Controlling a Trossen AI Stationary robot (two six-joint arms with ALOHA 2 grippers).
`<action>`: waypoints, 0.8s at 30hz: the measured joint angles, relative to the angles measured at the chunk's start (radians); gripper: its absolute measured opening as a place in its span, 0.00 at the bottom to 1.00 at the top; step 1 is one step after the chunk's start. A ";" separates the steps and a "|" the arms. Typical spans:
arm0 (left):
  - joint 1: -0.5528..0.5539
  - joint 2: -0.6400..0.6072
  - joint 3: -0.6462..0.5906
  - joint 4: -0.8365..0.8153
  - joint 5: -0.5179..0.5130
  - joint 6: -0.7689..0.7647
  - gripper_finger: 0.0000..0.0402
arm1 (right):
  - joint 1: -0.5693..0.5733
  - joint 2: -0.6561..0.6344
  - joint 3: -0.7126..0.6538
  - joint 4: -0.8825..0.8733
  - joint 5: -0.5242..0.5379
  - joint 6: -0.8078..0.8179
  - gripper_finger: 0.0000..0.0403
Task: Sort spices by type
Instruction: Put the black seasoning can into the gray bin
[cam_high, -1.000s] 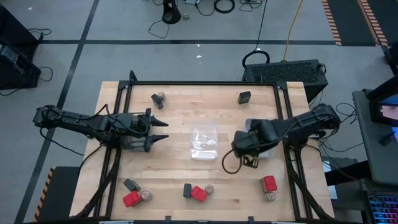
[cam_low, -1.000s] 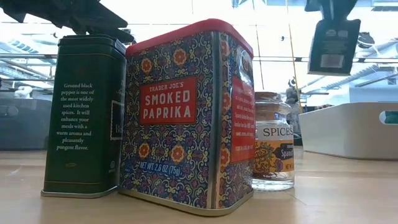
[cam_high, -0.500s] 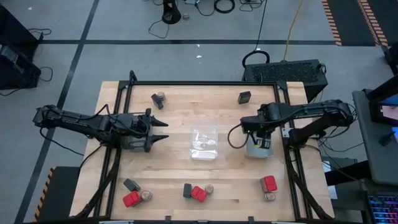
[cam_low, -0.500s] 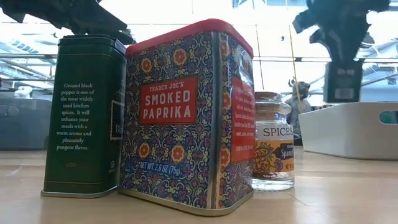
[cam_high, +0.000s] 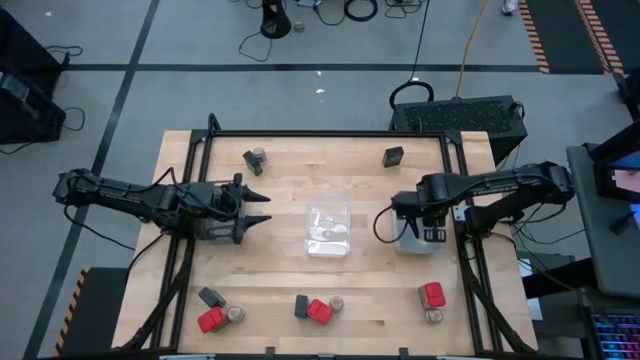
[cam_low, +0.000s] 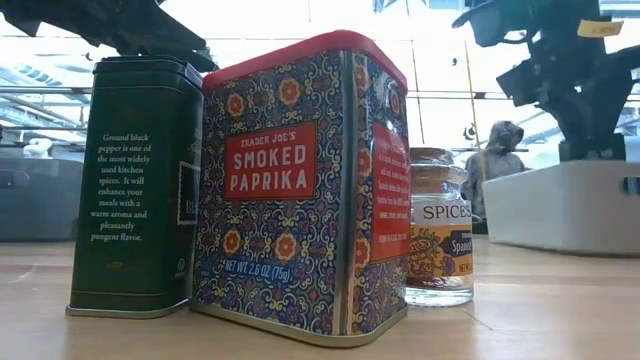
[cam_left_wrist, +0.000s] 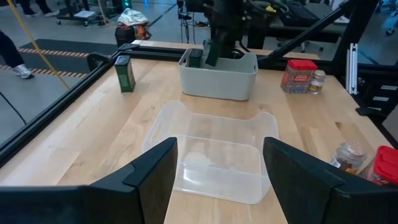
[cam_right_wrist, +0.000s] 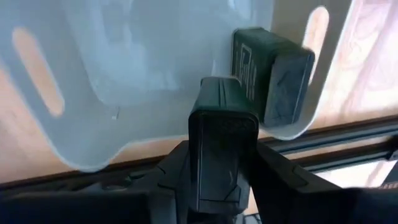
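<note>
1. A black box (cam_right_wrist: 222, 146) is clamped between the fingers of the right end effector (cam_high: 424, 226), held down inside the grey tray (cam_high: 412, 243). In the right wrist view it stands directly ahead of that end effector.
2. A second black box (cam_right_wrist: 273, 78) already sits in the same tray, just beside the held one and farther ahead of the end effector, against the tray wall.
3. The grey tray lies directly under the right end effector, near the bench (cam_high: 290, 190) edge on that arm's side.
4. The left end effector (cam_high: 262, 209) hovers over the bench with fingers spread and nothing between them. The clear tray (cam_left_wrist: 214, 149) lies just ahead of it, between the two end effectors.
5. Remaining spices, all well apart from both end effectors:
   - a black box (cam_high: 393, 155) alone at the far bench edge, beyond the right end effector;
   - a black box with a round jar (cam_high: 259, 156) at the far edge, beyond the left end effector;
   - a red box (cam_high: 432, 294) with a jar at the near edge, on the right end effector's side;
   - a black box, a red box (cam_high: 319, 311) and a jar grouped at the near edge's middle;
   - a black box, a red box (cam_high: 211, 320) and a jar at the near corner, on the left end effector's side.
6. In the low view, the middle group fills the foreground: dark pepper tin (cam_low: 135, 185), smoked paprika tin (cam_low: 300, 185) and jar (cam_low: 440, 240) stand upright, close together.
</note>
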 joint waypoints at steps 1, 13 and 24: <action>0.000 0.000 0.000 0.000 0.000 0.000 0.60 | -0.002 0.000 -0.005 0.009 0.009 -0.007 0.28; 0.000 0.000 0.000 0.000 0.000 0.000 0.60 | -0.028 0.001 -0.056 0.103 0.019 -0.068 0.28; 0.000 0.000 0.000 0.000 -0.001 0.000 0.60 | -0.031 0.001 -0.056 0.106 0.014 -0.093 0.28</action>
